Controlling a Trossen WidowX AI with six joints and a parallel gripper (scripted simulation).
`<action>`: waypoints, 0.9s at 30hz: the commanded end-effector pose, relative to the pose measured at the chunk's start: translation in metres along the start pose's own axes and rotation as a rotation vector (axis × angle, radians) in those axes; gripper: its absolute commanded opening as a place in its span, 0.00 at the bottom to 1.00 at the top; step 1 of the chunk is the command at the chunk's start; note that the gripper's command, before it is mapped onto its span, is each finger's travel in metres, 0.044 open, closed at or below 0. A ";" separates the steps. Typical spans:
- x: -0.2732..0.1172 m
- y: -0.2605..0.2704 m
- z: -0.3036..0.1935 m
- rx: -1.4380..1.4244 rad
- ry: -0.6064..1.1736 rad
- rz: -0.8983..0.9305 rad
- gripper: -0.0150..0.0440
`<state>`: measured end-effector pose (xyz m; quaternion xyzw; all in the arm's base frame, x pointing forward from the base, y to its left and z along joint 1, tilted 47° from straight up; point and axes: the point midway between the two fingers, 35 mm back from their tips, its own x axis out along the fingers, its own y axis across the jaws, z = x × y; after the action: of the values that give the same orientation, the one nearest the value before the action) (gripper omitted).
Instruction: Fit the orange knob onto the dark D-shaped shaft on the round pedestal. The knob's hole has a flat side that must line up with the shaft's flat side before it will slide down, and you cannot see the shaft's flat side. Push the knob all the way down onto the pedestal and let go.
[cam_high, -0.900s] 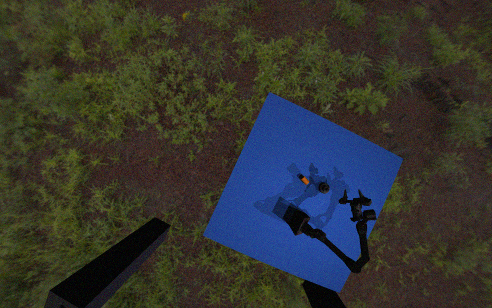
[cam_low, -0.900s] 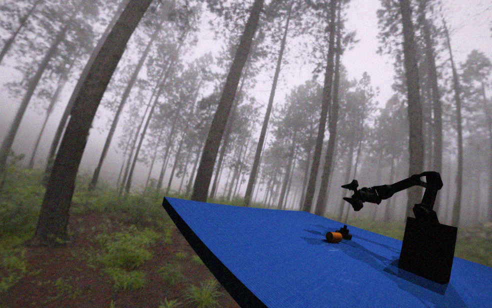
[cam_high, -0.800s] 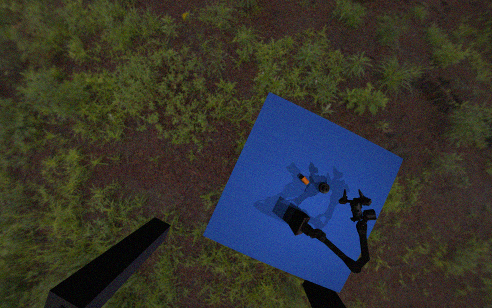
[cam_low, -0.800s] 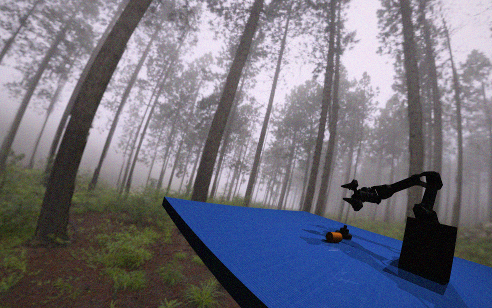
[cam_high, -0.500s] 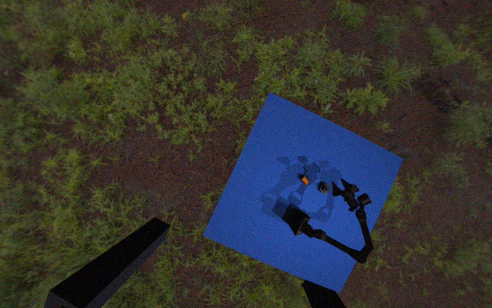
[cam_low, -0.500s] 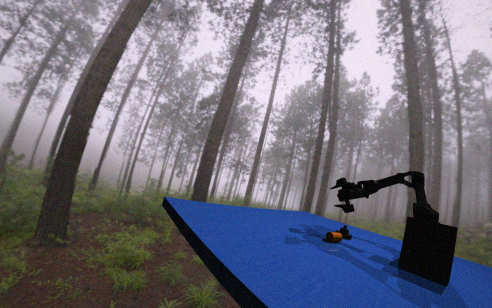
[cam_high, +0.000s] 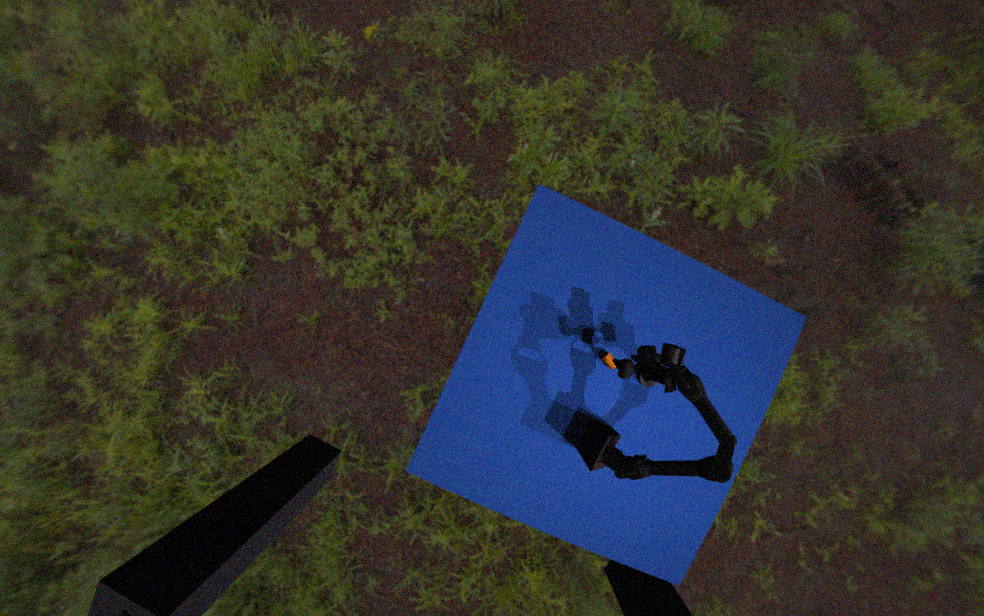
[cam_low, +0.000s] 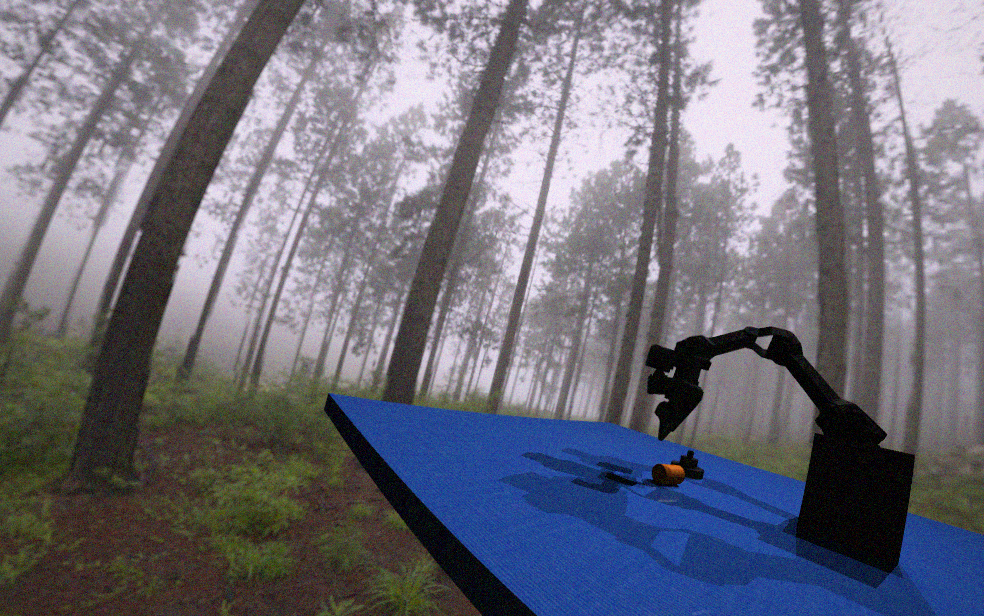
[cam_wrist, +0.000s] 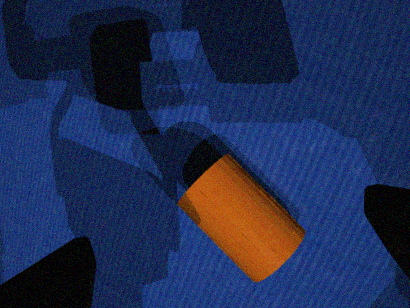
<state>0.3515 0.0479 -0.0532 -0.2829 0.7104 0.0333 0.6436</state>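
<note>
The orange knob (cam_high: 609, 360) (cam_low: 666, 475) (cam_wrist: 241, 218) lies on its side on the blue table top, with a black part at one end. Its hole and the hole's flat side cannot be made out. The dark round pedestal (cam_low: 693, 471) stands close beside it, with its short shaft (cam_low: 689, 456) upright and bare. The pedestal is not in the wrist view and is hard to tell from the arm in the top view. My gripper (cam_low: 661, 436) (cam_wrist: 232, 226) is open and empty, pointing down above the knob, which shows between the two spread fingers in the wrist view.
The blue table top (cam_high: 653, 268) (cam_low: 435, 428) carries dark shadows of the arm around the knob. The arm's block-shaped base (cam_high: 591, 437) (cam_low: 855, 501) stands on it. The table's edges drop to the forest ground.
</note>
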 end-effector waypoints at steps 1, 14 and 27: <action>0.026 0.035 -0.011 -0.686 0.316 -0.302 1.00; 0.026 0.034 -0.009 -0.693 0.319 -0.305 1.00; 0.051 0.024 -0.014 -0.692 0.320 -0.306 1.00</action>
<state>0.3282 0.0472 -0.1027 -0.5833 0.6992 0.1297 0.3926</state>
